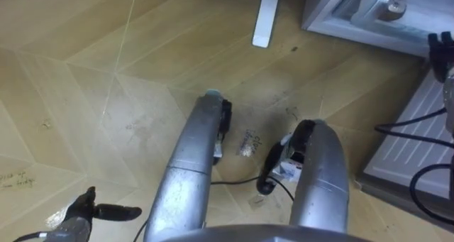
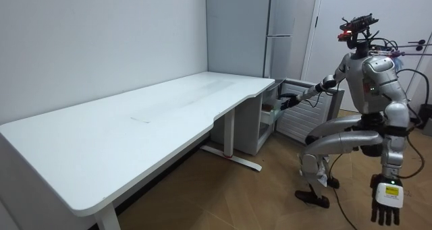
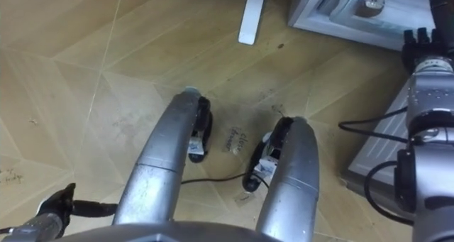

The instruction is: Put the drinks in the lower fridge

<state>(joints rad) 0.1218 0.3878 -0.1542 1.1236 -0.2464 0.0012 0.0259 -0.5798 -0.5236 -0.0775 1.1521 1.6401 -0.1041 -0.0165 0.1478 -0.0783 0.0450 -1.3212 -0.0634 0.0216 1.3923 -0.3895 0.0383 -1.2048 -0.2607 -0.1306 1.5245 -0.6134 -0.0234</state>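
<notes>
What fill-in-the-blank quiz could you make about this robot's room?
The table is ____ in colour.
The hand hanging low at the robot's side is its ____.
The right hand reaches toward the fridge's open ____ compartment.
The robot stands with knees ____.
Missing: white, left, lower, bent.

1. Look at the thighs first: smooth, rounded silver-grey shells, each ending in a dark knee joint.
2. You'll find the forearms silver-grey too. The right one is built of stacked cylindrical segments, with black cables looping beside it.
3. The left hand (image 2: 387,199) has black fingers and a white back with a yellow label and a small green light. The right hand (image 3: 418,40) is dark as well.
4. Torso and shoulders read as silver-grey plates with black joints between them.
5. On the head you'll see a black camera rig with a red light.
6. The feet are dark, and a thin black cable trails by them.
</notes>
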